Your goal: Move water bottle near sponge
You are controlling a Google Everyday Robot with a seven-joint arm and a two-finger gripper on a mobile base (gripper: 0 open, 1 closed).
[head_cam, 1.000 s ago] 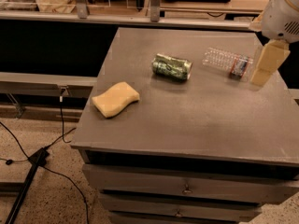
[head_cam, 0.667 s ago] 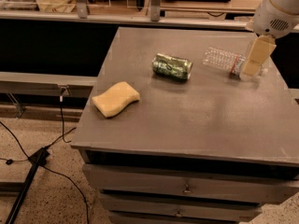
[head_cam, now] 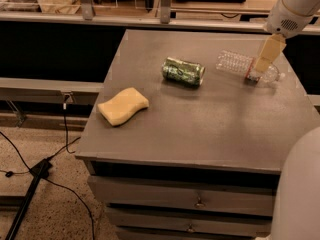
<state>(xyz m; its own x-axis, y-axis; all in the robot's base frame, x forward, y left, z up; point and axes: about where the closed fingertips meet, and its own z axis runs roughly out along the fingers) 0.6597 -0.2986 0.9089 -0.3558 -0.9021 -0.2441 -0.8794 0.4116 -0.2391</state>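
The water bottle (head_cam: 239, 65), clear ribbed plastic with a red and white label near its cap end, lies on its side at the back right of the grey table (head_cam: 200, 129). The sponge (head_cam: 123, 105), pale yellow with wavy sides, lies near the table's left edge. My gripper (head_cam: 265, 58) hangs from the white arm at the top right. Its tan fingers (head_cam: 267, 53) point down over the bottle's label end, in front of it. Whether it touches the bottle cannot be told.
A crushed green can (head_cam: 183, 71) lies on its side between the sponge and the bottle. Drawers (head_cam: 195, 201) sit under the tabletop. Black cables (head_cam: 30, 169) run on the floor at left. A shelf (head_cam: 150, 14) with items runs behind the table. A white robot part (head_cam: 300, 194) fills the lower right corner.
My gripper has moved left and back, from beside the bottle's cap end to over the bottle's label end. The bottle, can and sponge have not moved.
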